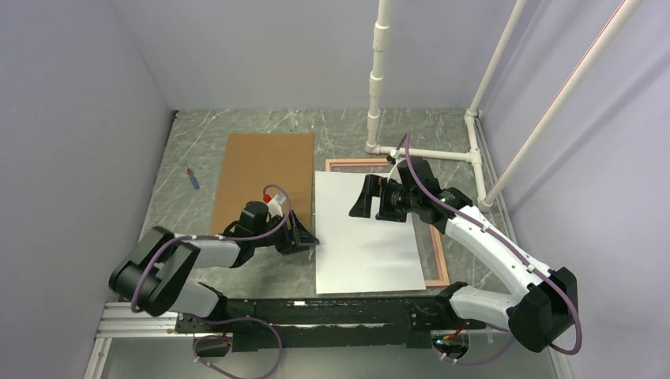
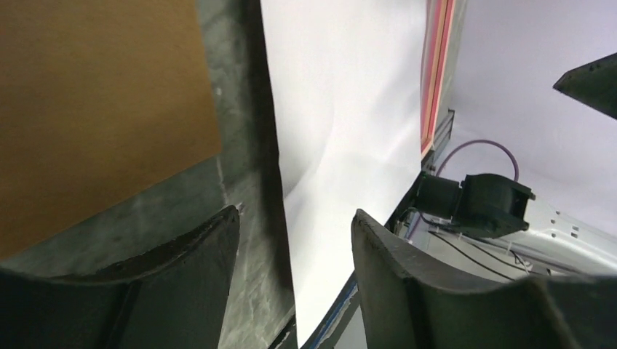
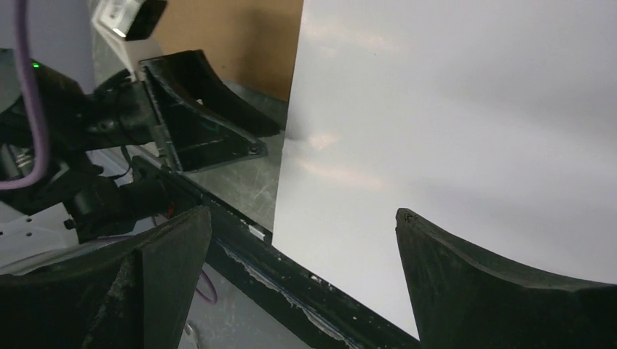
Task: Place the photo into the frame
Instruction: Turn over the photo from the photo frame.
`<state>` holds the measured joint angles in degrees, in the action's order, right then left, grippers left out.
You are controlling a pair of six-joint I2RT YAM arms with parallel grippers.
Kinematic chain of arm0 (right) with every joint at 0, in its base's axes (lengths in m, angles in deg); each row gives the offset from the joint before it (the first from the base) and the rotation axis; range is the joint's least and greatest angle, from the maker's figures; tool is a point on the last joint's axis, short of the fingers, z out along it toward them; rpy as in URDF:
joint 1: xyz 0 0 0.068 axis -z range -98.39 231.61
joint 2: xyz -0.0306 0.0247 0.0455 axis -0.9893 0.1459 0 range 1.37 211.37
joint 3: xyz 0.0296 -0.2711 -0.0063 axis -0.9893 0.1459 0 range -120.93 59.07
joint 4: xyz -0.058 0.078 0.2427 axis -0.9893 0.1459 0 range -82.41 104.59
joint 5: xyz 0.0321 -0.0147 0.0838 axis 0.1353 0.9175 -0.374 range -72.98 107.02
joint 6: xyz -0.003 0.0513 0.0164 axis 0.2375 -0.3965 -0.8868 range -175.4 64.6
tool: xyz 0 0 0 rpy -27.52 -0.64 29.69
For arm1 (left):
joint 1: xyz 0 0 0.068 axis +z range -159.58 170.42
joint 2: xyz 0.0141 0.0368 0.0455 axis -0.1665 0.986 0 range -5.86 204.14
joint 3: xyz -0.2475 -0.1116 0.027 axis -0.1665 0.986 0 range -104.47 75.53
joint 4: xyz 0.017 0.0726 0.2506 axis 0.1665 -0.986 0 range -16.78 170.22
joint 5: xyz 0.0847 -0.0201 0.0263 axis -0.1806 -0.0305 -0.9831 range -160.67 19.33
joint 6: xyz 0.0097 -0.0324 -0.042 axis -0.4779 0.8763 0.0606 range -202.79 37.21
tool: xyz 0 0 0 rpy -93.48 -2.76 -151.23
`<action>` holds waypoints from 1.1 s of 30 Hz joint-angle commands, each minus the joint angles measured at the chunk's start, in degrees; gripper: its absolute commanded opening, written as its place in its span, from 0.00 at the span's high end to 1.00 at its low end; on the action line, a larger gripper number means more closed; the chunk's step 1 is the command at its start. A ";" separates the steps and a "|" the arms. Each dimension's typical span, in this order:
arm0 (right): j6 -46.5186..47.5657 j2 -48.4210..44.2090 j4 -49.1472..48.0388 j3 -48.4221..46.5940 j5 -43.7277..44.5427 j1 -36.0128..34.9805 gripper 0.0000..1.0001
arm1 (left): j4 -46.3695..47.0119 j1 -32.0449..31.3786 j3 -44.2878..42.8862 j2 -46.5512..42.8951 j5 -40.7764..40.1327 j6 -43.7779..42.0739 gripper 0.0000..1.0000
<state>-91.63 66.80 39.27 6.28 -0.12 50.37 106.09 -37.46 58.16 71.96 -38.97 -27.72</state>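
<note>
Item, as we log it: the photo [image 1: 367,237], white back up, lies over the frame [image 1: 357,163] on the counter [image 1: 197,213], its long axis running away from the arms. The top view shows us 2 pink frame rails, far and right. The left wrist view places the photo's left edge between the left claw's [image 1: 303,237] parted fingers. The right claw [image 1: 373,207] hovers above the photo, spread wide.

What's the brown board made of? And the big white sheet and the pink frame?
The board looks like matte cardboard or fiberboard: flat, dull, even brown. The photo, white side up, seems to be thin paper with a soft shine and a slight bend. The frame may be painted wood, but that is hard to tell.
</note>
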 commanded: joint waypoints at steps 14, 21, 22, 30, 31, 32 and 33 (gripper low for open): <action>1.04 -1.90 -1.75 0.49 -2.16 1.10 0.01 | 17.46 -6.03 -2.17 11.13 1.14 4.35 0.87; 0.84 -2.13 -2.04 0.74 -2.13 1.14 0.01 | 2.65 -6.04 -5.76 4.67 -3.02 -1.16 1.00; 0.82 -2.29 -2.13 0.88 -2.17 1.14 0.01 | 1.46 -5.96 -6.31 4.07 -3.46 -1.53 1.00; 1.40 -4.42 -0.43 0.82 -0.42 1.19 0.01 | -1.35 -6.21 -9.17 2.10 -5.58 -1.05 1.00; 1.53 -4.66 -0.16 0.77 -0.02 1.23 0.01 | -1.35 -6.30 -9.35 2.03 -6.00 -0.86 1.00; 1.58 -5.02 0.06 0.77 0.30 1.29 0.01 | -1.49 -6.39 -9.66 2.03 -6.23 -0.83 1.00; 1.54 -5.36 0.09 0.76 0.62 1.29 0.01 | -1.85 -6.51 -10.27 2.18 -6.34 -0.84 1.00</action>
<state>-91.08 63.65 38.48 7.37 -1.39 51.28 105.08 -43.43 50.51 75.59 -43.45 -27.65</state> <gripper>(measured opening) 0.992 0.010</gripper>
